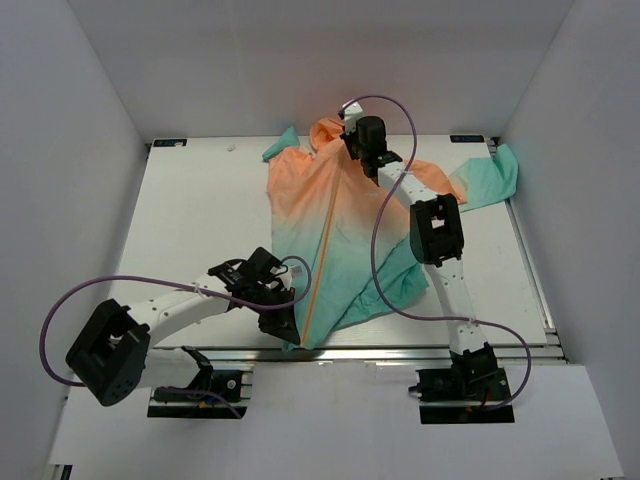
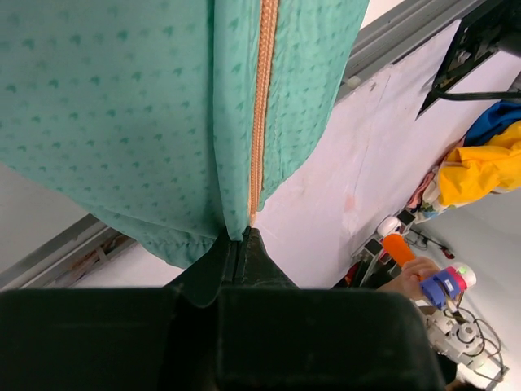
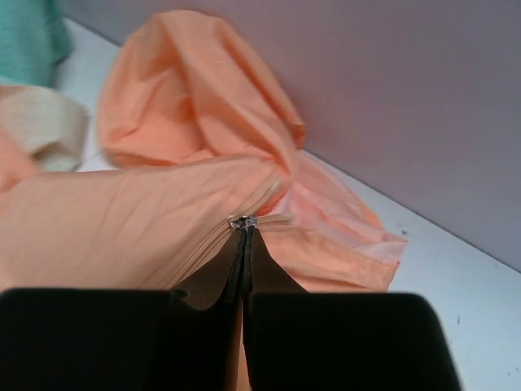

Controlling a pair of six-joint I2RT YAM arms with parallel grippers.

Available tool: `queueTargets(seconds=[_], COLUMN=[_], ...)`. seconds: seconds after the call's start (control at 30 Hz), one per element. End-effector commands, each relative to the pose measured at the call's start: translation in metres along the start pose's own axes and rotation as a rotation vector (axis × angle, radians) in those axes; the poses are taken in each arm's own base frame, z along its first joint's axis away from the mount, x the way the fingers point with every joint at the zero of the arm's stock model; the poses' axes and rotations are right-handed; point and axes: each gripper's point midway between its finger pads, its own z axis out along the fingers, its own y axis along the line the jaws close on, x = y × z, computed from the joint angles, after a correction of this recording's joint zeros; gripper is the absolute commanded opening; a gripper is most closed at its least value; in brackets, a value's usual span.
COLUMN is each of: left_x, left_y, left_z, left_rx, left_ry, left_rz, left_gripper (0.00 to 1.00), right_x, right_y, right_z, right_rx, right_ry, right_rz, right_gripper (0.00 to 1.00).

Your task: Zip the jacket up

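Note:
The jacket (image 1: 330,215) lies spread on the white table, peach-orange at the hood and chest, teal at the hem. Its orange zipper (image 1: 322,255) runs straight from collar to hem and looks closed along its length. My left gripper (image 1: 288,327) sits at the near hem. In the left wrist view the left gripper (image 2: 242,234) is shut on the teal hem at the zipper's (image 2: 262,98) bottom end. My right gripper (image 1: 357,142) is at the collar. In the right wrist view the right gripper (image 3: 244,226) is shut on the small metal zipper slider, just below the hood (image 3: 195,81).
A teal sleeve (image 1: 490,178) stretches to the table's right edge. Purple cables (image 1: 385,230) loop over the jacket and the left side. A metal rail (image 1: 400,350) lines the near edge. White walls enclose three sides. Off the table, a person's hand (image 2: 411,273) and colourful clutter show.

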Motion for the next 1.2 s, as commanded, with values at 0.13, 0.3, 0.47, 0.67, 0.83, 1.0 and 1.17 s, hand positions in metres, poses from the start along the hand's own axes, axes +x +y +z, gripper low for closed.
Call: queueTargets(seconds=[0.13,0.3,0.47,0.67,0.83,1.0,1.17], left_x=[0.014,0.019,0.017,-0.012,-0.068,-0.136,-0.189], left_y=[-0.013,-0.005,0.006,0.004,-0.022,-0.006,0.032], left_z=[-0.006,-0.008,-0.013,-0.037,-0.104,-0.181,-0.232], left_rx=[0.056,0.031,-0.061,-0.201,-0.327,-0.585,-0.698], left_ry=[0.047,0.016,0.000,-0.107,-0.405,-0.686,-0.783], left_rz=[-0.052,-0.069,-0.088,-0.064,-0.045,-0.184,-0.316], left_gripper=[0.00,0.00,0.07,0.98,0.98,0.98,0.98], right_x=[-0.025,-0.043,-0.081,-0.119,-0.115,-0.016,0.024], right_y=[-0.053,-0.073,-0.068,-0.066,-0.103,-0.086,-0.051], right_z=[0.015,0.018,-0.011,-0.089,-0.209,-0.321,-0.384], right_rx=[0.128,0.143,0.078,0.020,0.244,0.334,0.259], right_ry=[-0.168,-0.230,-0.289,-0.228,-0.107,0.156,0.183], right_rz=[0.028,0.055,0.111,0.229,0.411,0.495,0.567], right_gripper=[0.00,0.00,0.89,0.89,0.89,0.89,0.89])
